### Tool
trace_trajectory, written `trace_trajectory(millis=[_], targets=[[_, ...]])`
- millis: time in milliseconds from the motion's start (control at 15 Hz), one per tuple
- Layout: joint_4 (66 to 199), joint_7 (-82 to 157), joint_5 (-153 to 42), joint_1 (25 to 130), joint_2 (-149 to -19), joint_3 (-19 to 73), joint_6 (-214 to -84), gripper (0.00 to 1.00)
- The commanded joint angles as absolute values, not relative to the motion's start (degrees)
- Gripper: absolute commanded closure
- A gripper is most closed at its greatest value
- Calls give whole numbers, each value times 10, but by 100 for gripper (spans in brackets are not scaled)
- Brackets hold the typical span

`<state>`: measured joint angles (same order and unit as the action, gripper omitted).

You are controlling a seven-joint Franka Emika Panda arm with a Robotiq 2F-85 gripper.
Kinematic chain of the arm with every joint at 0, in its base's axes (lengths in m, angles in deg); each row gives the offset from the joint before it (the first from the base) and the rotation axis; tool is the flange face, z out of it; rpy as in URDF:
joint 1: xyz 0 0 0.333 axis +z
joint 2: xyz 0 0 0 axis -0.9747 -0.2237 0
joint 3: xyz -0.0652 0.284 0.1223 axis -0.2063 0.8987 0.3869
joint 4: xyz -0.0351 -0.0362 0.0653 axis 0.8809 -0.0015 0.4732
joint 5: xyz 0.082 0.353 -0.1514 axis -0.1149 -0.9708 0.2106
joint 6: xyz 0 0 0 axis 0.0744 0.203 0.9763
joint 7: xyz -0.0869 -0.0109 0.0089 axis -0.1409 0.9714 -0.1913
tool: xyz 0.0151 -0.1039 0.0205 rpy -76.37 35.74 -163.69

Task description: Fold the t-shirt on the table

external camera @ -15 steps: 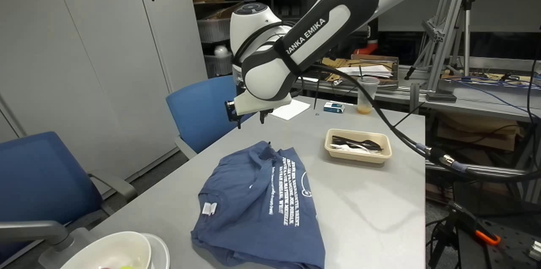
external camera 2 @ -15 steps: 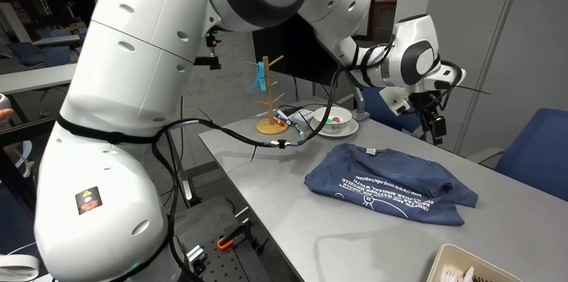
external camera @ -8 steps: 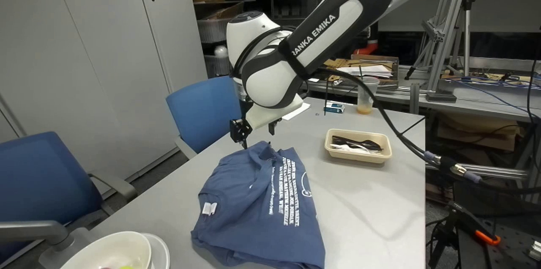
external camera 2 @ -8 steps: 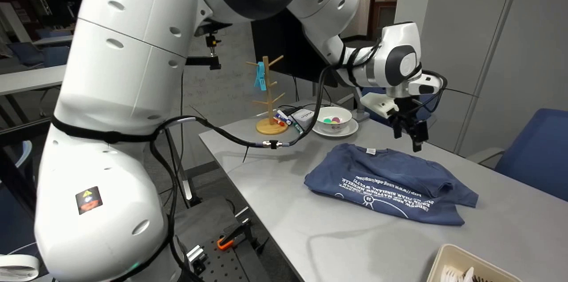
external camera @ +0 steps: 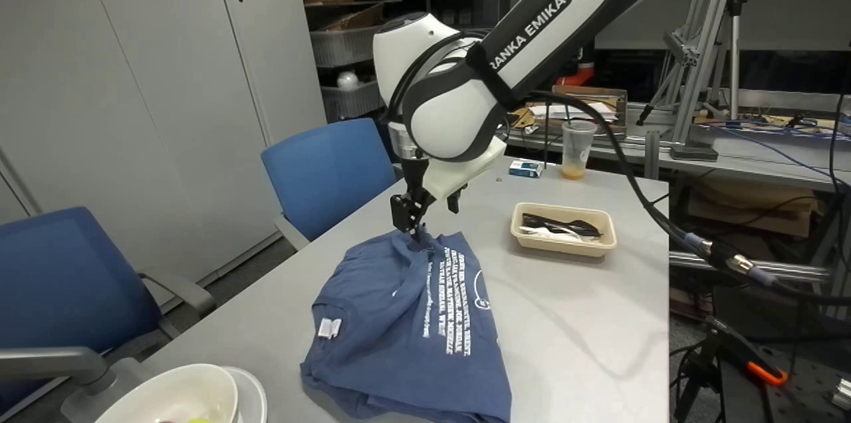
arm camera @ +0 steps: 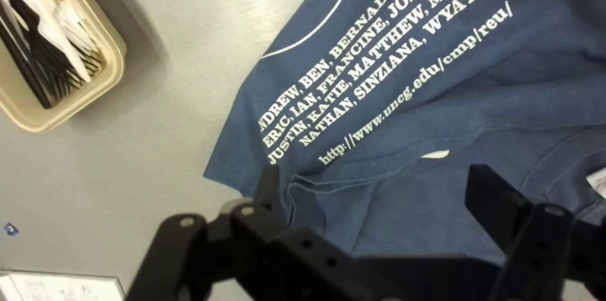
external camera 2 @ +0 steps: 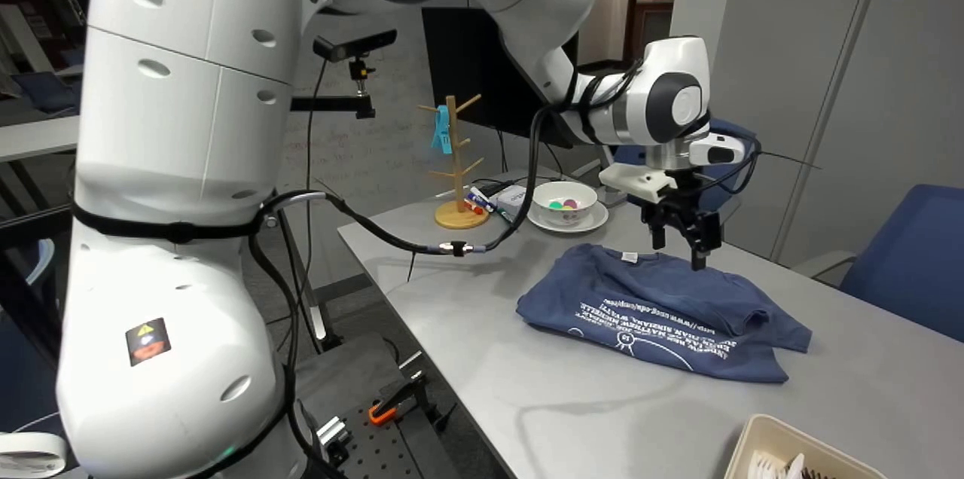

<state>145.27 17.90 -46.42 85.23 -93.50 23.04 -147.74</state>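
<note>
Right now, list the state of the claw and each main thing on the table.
T-shirt: partly folded, wrinkled
Claw: open, contact with T-shirt unclear
Tray: uncovered, holding cutlery
Cup: upright, orange at the bottom
Bowl: upright on plate, coloured objects inside
Blue clip: hanging on wooden stand
Markers: lying down

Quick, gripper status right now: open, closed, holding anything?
Gripper: open, holding nothing, over the blue t-shirt; whether a fingertip touches the cloth can't be told.
</note>
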Motion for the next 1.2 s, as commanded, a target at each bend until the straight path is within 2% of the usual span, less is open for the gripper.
trace_trajectory(millis=[0,600,1133], targets=[[1457,182,-502,831,-931,246,-1487,0],[1445,165,-491,837,-941,239,-1472,0],[1322,-8,-544,830,-1023,219,-1487,0]])
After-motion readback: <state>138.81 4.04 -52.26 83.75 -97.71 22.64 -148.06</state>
